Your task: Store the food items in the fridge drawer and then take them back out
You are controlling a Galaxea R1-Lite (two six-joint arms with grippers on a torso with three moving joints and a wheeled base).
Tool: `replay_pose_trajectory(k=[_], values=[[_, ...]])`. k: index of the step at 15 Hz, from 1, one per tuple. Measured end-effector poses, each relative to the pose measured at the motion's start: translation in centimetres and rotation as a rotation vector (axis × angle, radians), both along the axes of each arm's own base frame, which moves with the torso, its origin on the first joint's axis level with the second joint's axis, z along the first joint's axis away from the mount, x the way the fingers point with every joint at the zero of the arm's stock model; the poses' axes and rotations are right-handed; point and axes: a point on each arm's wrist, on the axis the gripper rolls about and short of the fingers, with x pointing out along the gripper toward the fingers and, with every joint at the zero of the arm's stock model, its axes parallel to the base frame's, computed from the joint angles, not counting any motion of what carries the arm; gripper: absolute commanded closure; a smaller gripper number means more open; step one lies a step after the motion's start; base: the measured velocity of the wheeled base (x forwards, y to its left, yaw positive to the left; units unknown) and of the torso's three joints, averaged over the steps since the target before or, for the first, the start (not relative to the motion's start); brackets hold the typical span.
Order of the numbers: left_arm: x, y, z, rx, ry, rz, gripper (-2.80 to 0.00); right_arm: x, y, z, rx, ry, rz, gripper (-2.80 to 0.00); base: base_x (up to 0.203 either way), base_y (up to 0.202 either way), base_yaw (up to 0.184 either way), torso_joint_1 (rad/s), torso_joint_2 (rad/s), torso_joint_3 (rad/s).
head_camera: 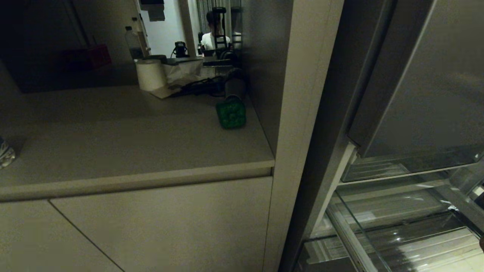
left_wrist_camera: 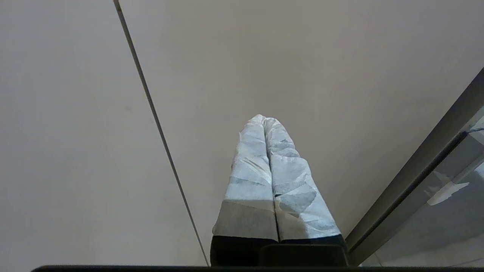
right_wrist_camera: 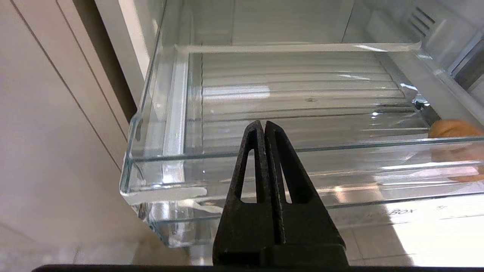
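Note:
The fridge drawer [right_wrist_camera: 302, 83], a clear plastic bin with a ribbed floor, stands pulled out; in the head view the fridge drawer [head_camera: 397, 234] sits at the lower right. One tan-orange food item [right_wrist_camera: 453, 130] lies at the drawer's right end, partly seen through the front wall. My right gripper [right_wrist_camera: 261, 122] hangs in front of the drawer's front lip, black fingers shut on nothing. My left gripper [left_wrist_camera: 264, 119], its fingers wrapped in pale tape, is shut and empty, facing a beige cabinet door [left_wrist_camera: 302, 56]. Neither gripper is clearly seen in the head view.
Grey steel fridge door [head_camera: 416, 75] hangs above the drawer. To its left is a beige counter [head_camera: 132, 139] with a green object [head_camera: 230, 113], a paper roll [head_camera: 150, 73] and cables at the back. A person [head_camera: 215, 37] is far behind.

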Motion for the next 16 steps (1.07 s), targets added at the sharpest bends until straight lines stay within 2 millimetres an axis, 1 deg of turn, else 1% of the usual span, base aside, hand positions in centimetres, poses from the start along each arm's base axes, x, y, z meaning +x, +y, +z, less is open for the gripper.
replay_pose_trajectory(k=[3,5,14,16], values=[[0.0,0.0,0.0,0.0,0.0,0.0,0.0,-0.05,0.0,-0.03,0.008,-0.007,-0.001,0.0,0.001,-0.001,0.012,0.0,0.0,0.0],[0.0,0.0,-0.01,0.0,0.001,0.001,0.0,-0.06,0.0,-0.06,0.004,-0.007,-0.001,0.0,-0.008,-0.003,-0.081,0.0,0.0,0.0],[0.0,0.0,0.0,0.0,0.0,0.0,0.0,-0.07,0.0,-0.08,0.015,-0.005,-0.002,0.0,0.001,0.008,-0.176,0.002,0.0,0.003],[0.0,0.0,0.0,0.0,0.0,0.0,0.0,-0.07,0.0,-0.08,0.013,-0.005,-0.003,0.0,-0.001,0.004,-0.129,0.004,0.0,0.001]])
